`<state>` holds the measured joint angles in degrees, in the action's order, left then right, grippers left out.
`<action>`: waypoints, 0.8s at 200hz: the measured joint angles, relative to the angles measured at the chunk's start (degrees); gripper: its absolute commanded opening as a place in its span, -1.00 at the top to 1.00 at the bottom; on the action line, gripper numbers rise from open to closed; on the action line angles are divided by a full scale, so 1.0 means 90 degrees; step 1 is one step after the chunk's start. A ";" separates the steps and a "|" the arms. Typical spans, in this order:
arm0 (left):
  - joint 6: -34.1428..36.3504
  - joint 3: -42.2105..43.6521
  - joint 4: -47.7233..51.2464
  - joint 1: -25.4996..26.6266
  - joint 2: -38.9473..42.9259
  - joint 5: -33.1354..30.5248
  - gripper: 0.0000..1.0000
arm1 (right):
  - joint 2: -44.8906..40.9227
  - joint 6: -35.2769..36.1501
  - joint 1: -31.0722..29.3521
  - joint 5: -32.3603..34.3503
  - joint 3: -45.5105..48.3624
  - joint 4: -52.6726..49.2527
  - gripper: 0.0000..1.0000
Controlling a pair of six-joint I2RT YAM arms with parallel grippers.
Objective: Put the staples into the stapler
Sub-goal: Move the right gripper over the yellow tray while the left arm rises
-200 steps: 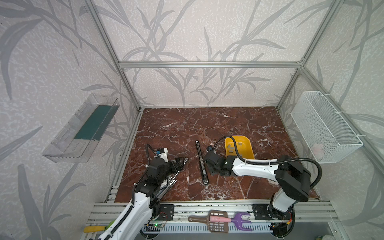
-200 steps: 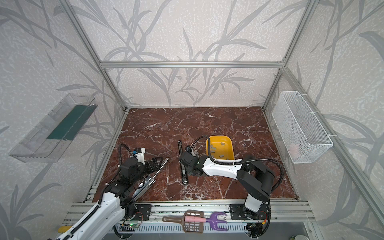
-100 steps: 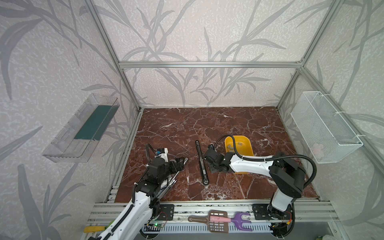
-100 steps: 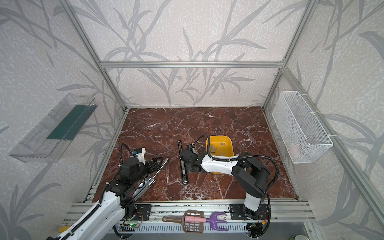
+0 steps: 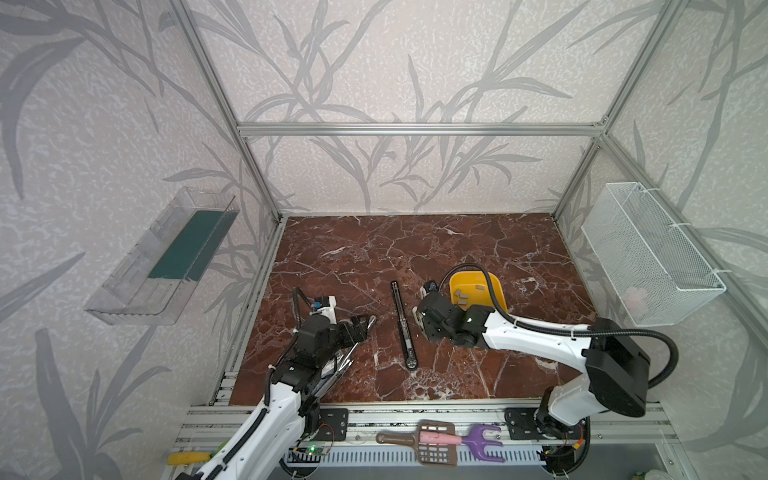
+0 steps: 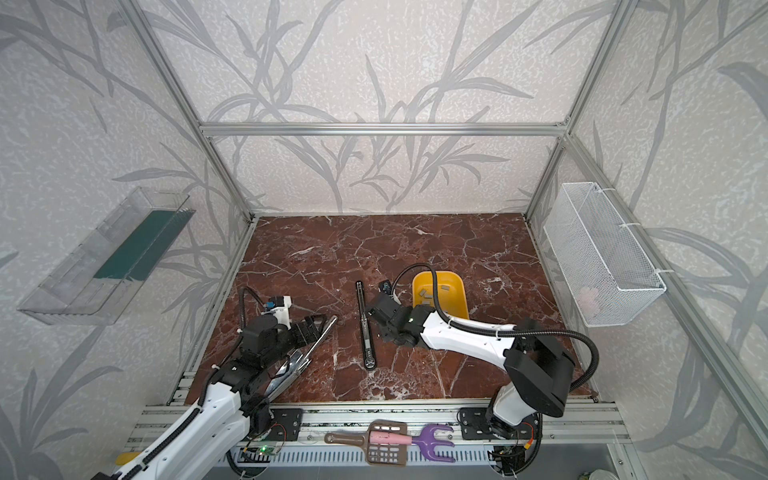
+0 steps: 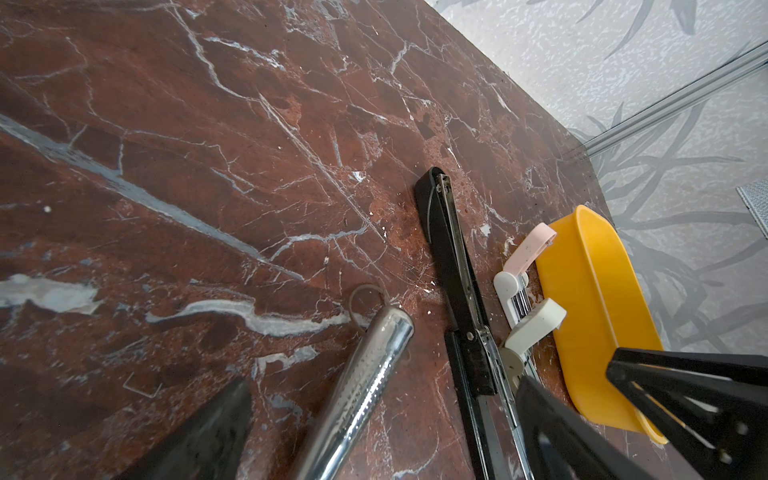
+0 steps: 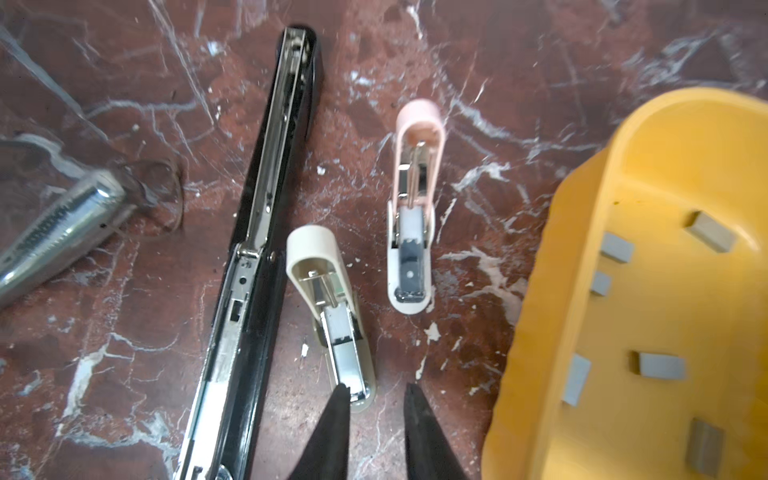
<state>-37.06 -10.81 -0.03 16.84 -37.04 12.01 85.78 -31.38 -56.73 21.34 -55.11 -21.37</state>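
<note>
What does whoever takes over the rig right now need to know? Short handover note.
The left gripper is open wide above a chrome tool, gripping nothing.
The right gripper has its jaws slightly apart and empty, tips at one end of the cream stapler.
The staples lie loose in the yellow tray; the cream stapler, the pink stapler and the long black stapler lie on the table beside it.
Done: all three staplers are opened; whether any is loaded cannot be told.
Left: pick a strip from the tray, seat it in a stapler, close it.
</note>
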 measured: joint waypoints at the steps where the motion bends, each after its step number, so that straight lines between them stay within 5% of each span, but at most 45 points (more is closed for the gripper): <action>1: 0.0000 -0.0005 0.0002 0.0000 -0.0012 0.0000 -0.98 | -0.0015 0.0002 0.0000 0.0012 0.0007 0.0000 0.44; 53: 0.0078 -0.1671 0.0005 0.0000 -0.1146 0.0304 -0.98 | -0.1326 0.0299 0.0512 0.0653 0.0328 -0.0153 0.37; 95: 0.0369 -0.3381 -0.0746 0.0000 -0.2958 0.0340 -0.98 | -0.1843 0.0328 0.1328 0.0755 0.0488 -0.0379 0.35; 160: 0.1894 -0.3655 -0.1508 -0.0002 -0.4425 0.0053 -0.99 | -0.1333 0.0418 0.1683 0.0627 0.0682 -0.0206 0.32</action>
<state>-20.01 -43.70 -13.61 16.82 -76.86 12.49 73.78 -27.62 -41.58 26.98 -48.97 -23.22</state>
